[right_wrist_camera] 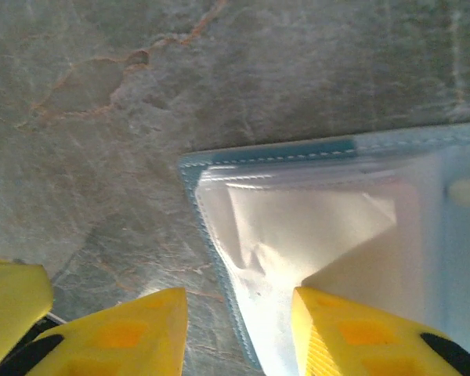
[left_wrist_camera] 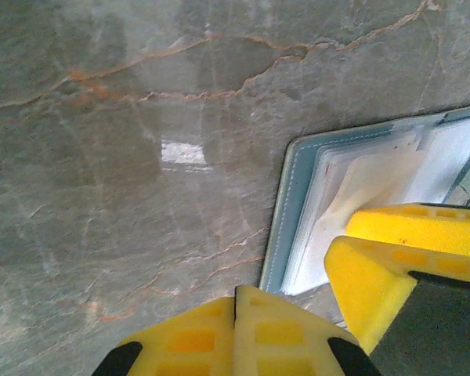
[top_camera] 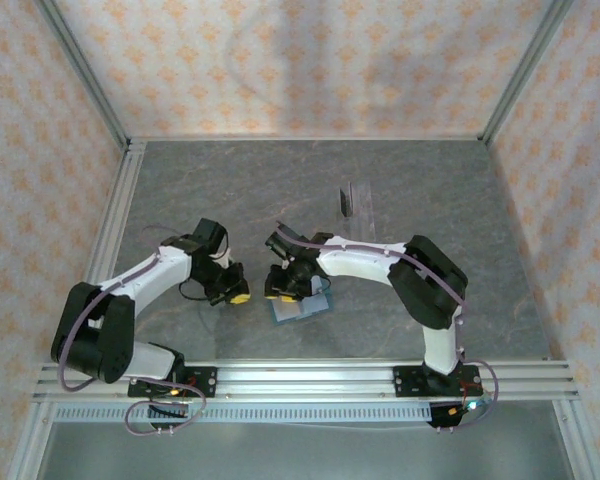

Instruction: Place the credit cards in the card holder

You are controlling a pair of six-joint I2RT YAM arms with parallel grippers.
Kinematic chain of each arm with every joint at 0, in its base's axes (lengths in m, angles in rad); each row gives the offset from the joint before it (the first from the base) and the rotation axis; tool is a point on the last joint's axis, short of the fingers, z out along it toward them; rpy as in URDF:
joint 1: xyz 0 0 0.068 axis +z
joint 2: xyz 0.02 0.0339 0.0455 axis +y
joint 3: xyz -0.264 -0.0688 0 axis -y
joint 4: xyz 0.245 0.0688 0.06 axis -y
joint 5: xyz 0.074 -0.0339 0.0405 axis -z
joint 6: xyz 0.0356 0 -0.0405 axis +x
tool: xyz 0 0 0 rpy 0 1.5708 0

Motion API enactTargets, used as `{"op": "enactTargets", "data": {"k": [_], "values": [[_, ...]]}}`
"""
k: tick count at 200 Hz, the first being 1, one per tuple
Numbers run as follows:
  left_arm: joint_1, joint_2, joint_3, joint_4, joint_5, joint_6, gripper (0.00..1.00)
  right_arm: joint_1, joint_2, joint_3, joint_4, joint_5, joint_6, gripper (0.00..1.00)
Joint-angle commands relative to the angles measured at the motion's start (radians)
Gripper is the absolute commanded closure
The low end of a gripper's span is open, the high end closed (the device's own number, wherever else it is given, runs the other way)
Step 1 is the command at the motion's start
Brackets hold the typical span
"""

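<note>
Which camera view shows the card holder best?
The right wrist view: the open card holder lies close, with its pale pockets and teal edge clear. The left wrist view shows one corner, partly covered. The top external view shows it small, partly under the right gripper.

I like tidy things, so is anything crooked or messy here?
Yes, a little: the card holder lies open and crooked to the near edge of the table, and its pale inner pocket looks creased and puckered, not flat. Nothing looks spilled or broken.

Teal-edged card holder (right_wrist_camera: 298, 149), pale inside; grey, orange-veined table (right_wrist_camera: 102, 117).
</note>
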Motion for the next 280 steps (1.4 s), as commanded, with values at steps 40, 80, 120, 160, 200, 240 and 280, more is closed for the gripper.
{"op": "enactTargets", "data": {"k": [40, 80, 120, 160, 200, 240, 280], "values": [[0.021, -0.064, 0.009, -0.073, 0.026, 0.034, 0.82, -0.001, -0.059, 0.055, -0.1, 0.048, -0.077, 0.55], [0.022, -0.09, 0.018, -0.076, 0.039, 0.034, 0.75, -0.026, -0.102, 0.064, -0.135, 0.047, -0.106, 0.51], [0.02, -0.113, 0.026, -0.076, 0.042, 0.022, 0.7, -0.047, -0.124, 0.067, -0.158, 0.053, -0.123, 0.5], [0.02, -0.112, 0.026, -0.066, 0.047, 0.01, 0.7, -0.061, -0.096, 0.012, -0.154, 0.085, -0.11, 0.58], [0.02, -0.097, 0.013, -0.061, 0.054, 0.023, 0.66, -0.062, -0.106, 0.003, -0.118, 0.079, -0.105, 0.64], [0.021, -0.084, 0.011, -0.043, 0.075, 0.025, 0.63, -0.107, -0.112, 0.126, -0.199, 0.134, -0.163, 0.61], [0.02, -0.108, 0.042, -0.034, 0.085, 0.021, 0.53, -0.228, -0.113, 0.28, -0.349, 0.279, -0.215, 0.58]]}}
